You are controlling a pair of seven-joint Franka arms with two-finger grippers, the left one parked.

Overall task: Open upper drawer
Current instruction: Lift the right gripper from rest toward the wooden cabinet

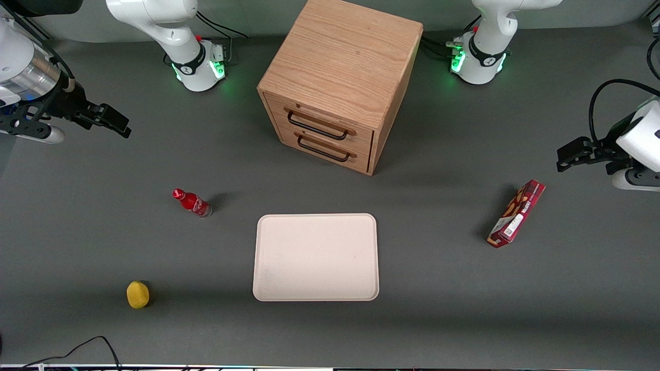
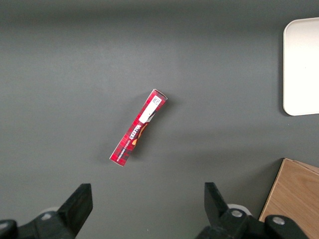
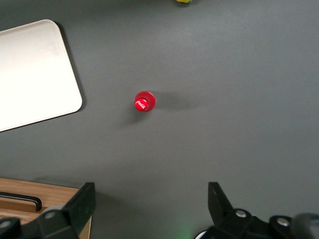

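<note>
A wooden cabinet (image 1: pixel 345 67) stands on the grey table, farther from the front camera than the tray. Its front holds two drawers, both shut. The upper drawer (image 1: pixel 322 123) has a black bar handle (image 1: pixel 317 126); the lower drawer's handle (image 1: pixel 325 149) sits just below it. My right gripper (image 1: pixel 111 121) hangs open and empty above the table toward the working arm's end, well apart from the cabinet. In the right wrist view the open gripper (image 3: pixel 149 209) is over bare table, with a cabinet corner (image 3: pixel 35 206) and a handle end (image 3: pixel 22 200) showing beside one finger.
A white tray (image 1: pixel 315 256) lies in front of the cabinet. A red bottle (image 1: pixel 192 202) stands near it, seen from above in the right wrist view (image 3: pixel 144 101). A yellow fruit (image 1: pixel 137 294) lies nearest the camera. A red snack box (image 1: pixel 516 213) lies toward the parked arm's end.
</note>
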